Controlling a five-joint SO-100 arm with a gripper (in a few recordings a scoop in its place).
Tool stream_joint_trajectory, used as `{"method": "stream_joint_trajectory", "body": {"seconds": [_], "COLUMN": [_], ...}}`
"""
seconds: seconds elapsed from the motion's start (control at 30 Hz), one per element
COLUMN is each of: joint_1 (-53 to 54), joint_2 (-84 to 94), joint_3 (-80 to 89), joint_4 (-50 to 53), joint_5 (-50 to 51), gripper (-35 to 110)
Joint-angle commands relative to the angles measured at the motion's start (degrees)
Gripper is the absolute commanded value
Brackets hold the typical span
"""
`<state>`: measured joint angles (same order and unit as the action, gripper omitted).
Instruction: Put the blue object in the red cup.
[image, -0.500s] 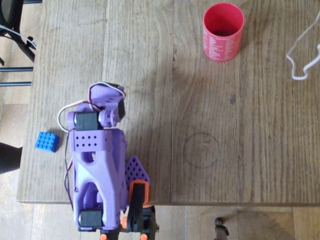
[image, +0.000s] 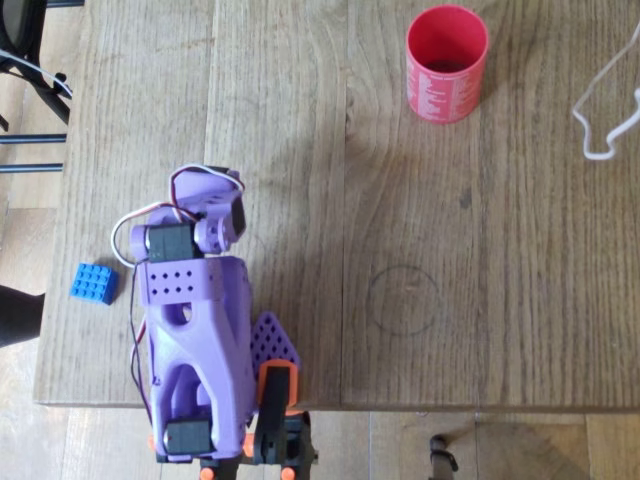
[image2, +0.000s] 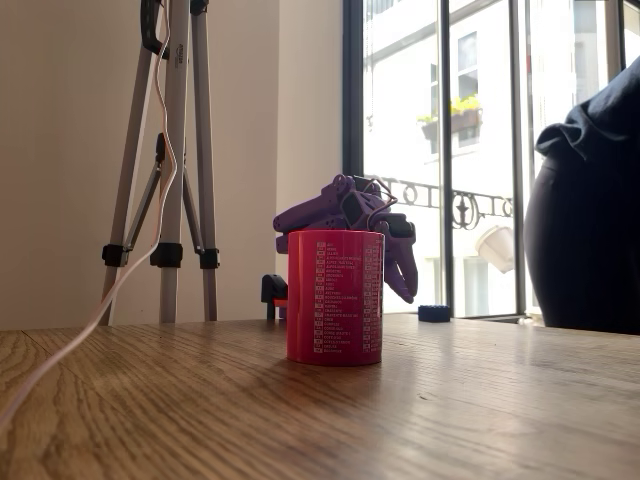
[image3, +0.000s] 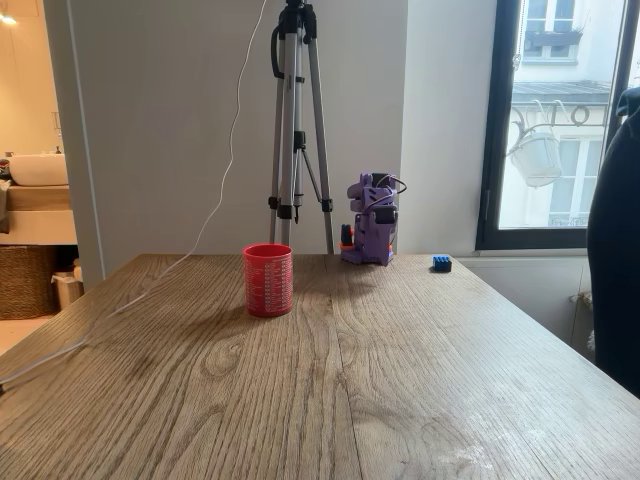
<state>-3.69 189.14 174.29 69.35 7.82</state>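
Note:
The blue object (image: 93, 284) is a small studded brick lying flat near the table's left edge in the overhead view. It is seen far back in both fixed views (image2: 434, 313) (image3: 441, 263). The red cup (image: 447, 62) stands upright with its opening facing up at the top right, far from the brick, and sits closest to the camera in both fixed views (image2: 335, 296) (image3: 268, 279). My purple arm is folded over its base, just right of the brick. The gripper (image2: 405, 285) hangs downward above the table, holding nothing, with its jaws overlapping from this side.
A white cable (image: 600, 120) lies at the table's right edge. A tripod (image3: 297, 130) stands behind the table. A dark-clothed person (image2: 590, 200) is at the right of both fixed views. A faint ring mark (image: 403, 300) is on the wood (image: 300, 100).
The arm's wrist has shifted slightly to the left in the overhead view. The brick and the cup have not moved.

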Motion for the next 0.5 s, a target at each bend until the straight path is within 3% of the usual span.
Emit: {"method": "stream_joint_trajectory", "body": {"seconds": [0.0,0.2,0.47], "joint_1": [0.1,3.5,2.2], "joint_2": [0.0,-4.9,-41.1], "joint_3": [-1.2,-17.8,-44.8], "joint_4": [-0.7,1.1,9.0], "joint_5": [-2.9,-9.0,-9.3], "gripper": [1,1,1]}}
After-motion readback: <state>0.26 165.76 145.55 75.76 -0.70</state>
